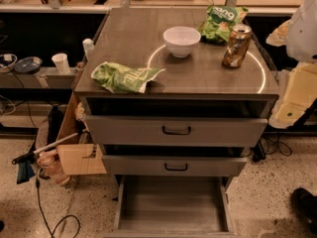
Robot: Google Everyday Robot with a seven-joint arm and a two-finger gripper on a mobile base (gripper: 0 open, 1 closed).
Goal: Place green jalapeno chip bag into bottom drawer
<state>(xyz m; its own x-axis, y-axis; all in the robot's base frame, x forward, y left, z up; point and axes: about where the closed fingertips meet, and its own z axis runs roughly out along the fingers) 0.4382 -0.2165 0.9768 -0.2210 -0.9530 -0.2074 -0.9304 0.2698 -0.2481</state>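
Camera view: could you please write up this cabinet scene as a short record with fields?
green jalapeno chip bag: lying crumpled on the cabinet top, front left corner
bottom drawer: pulled open, the bag not in it
top drawer: black handle, out less far than the bottom one
middle drawer: the same
white bowl: upright, middle of the top
can: right of the bowl
darker green bag: back right
gripper: in view at the right edge
task state: bag not yet picked up
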